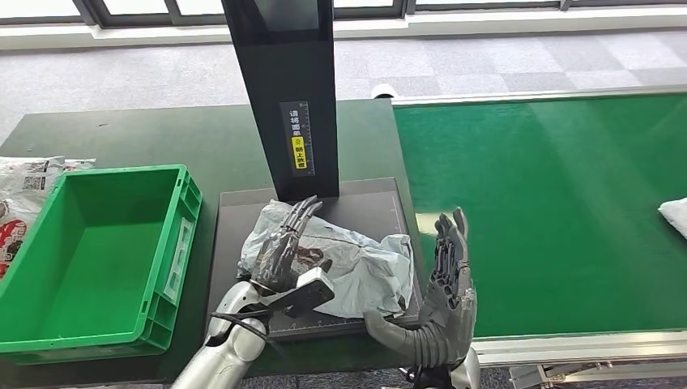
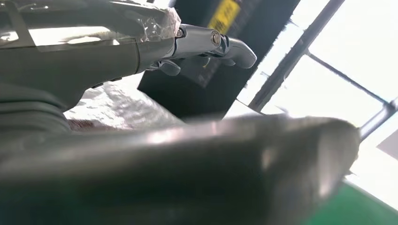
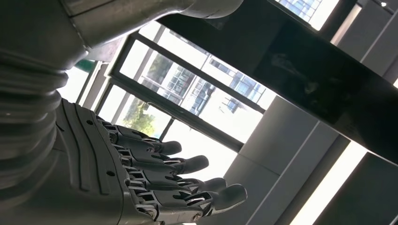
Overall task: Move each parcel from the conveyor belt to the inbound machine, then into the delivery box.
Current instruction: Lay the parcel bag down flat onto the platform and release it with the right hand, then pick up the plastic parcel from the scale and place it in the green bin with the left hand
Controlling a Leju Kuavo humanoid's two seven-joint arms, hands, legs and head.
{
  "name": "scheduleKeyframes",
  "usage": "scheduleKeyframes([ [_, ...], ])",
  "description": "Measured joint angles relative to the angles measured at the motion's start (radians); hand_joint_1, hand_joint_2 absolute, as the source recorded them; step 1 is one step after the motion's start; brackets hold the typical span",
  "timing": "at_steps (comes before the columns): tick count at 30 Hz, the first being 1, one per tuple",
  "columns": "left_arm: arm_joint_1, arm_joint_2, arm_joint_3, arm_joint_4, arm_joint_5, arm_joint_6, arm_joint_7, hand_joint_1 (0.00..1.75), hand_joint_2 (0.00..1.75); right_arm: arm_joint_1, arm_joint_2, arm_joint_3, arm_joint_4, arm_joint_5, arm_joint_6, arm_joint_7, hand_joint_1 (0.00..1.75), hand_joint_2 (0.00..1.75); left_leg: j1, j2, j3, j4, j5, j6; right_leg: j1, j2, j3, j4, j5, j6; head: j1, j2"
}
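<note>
A crumpled grey plastic parcel [image 1: 364,271] lies on the dark platform [image 1: 369,203] of the inbound machine, in front of its black column [image 1: 283,81]. My left hand [image 1: 288,243] moves above the parcel's left part with fingers stretched toward the column; the left wrist view shows those fingers [image 2: 206,42] straight above the crinkled parcel [image 2: 117,108]. To the parcel's right, my right hand [image 1: 450,267] stands upright at the platform's right edge, fingers spread, its thumb touching the parcel's near corner. In the right wrist view the fingers [image 3: 178,164] are extended and hold nothing.
A green crate [image 1: 97,251] stands empty left of the platform. Printed parcels [image 1: 24,182] lie beyond the crate at the far left. The green conveyor belt [image 1: 551,211] runs on the right, with a white parcel [image 1: 675,215] at its right edge.
</note>
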Motion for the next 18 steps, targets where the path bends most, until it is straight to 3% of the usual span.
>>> scheduleKeyframes([
  [1, -0.013, 0.001, -0.013, 0.023, -0.023, -0.001, 0.008, 0.0, 1.75, 0.0, -0.002, 0.003, -0.002, -0.003, 0.0, 0.0, 0.0, 1.75, 0.0, 0.0, 0.0, 0.0, 0.0, 0.0, 0.0, 0.0, 0.0, 0.0, 0.0, 0.0, 0.0, 0.0],
  [8, -0.115, -0.008, -0.124, 0.226, -0.146, -0.111, 0.032, 0.0, 1.75, -0.004, -0.012, 0.014, -0.006, -0.024, 0.039, 0.0, 0.0, 1.75, 0.0, 0.0, 0.0, 0.0, 0.0, 0.0, 0.0, 0.0, 0.0, 0.0, 0.0, 0.0, 0.0, 0.0],
  [18, -0.157, -0.023, -0.213, 0.35, -0.221, -0.135, 0.084, 0.0, 1.75, -0.011, -0.012, 0.014, -0.006, -0.014, 0.099, 0.0, 0.0, 1.75, 0.0, 0.0, 0.0, 0.0, 0.0, 0.0, 0.0, 0.0, 0.0, 0.0, 0.0, 0.0, 0.0, 0.0],
])
